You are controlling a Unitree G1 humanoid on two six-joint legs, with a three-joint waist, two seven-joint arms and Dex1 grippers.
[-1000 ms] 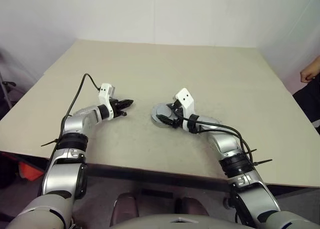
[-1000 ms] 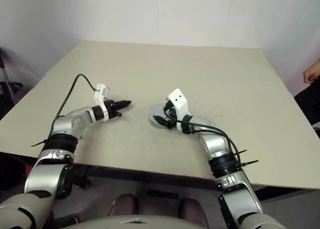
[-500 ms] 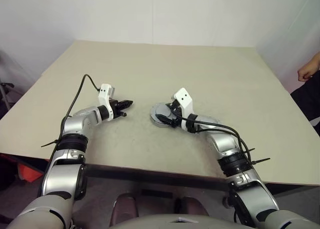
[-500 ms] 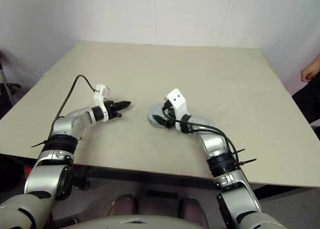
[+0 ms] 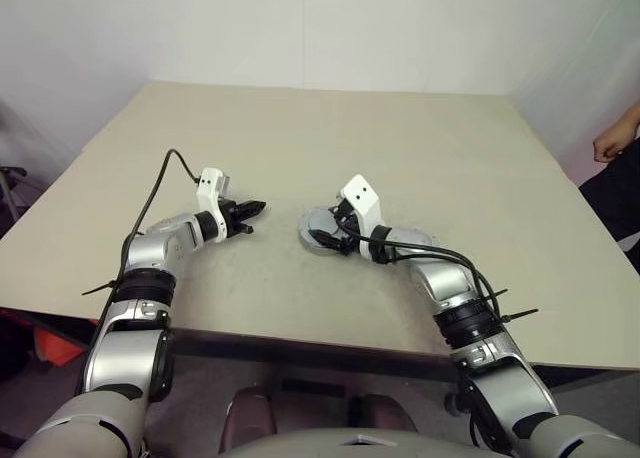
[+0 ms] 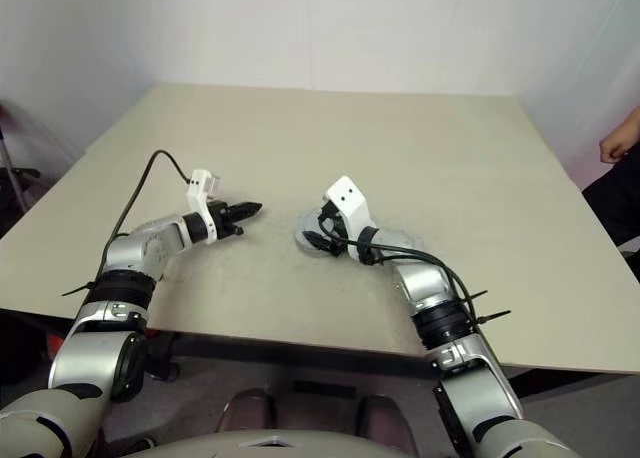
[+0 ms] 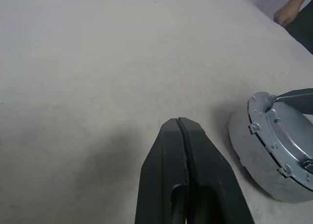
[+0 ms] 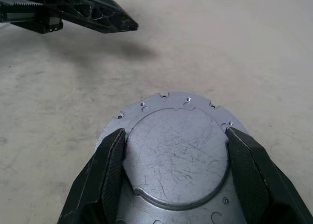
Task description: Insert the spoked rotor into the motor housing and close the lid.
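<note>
Right wrist view: right tool (image 8: 175, 172) clamps the silver lid (image 8: 175, 158) over the motor near desk (image 5: 300, 138) centre; left tool (image 7: 183, 131), fingers together, waits left. Closing step; next, press flat

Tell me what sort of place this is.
Probably a bare lab or test room: a plain beige table against white walls, holding a silver metal lid between the right gripper fingers, with a person's hand at the edge.
</note>
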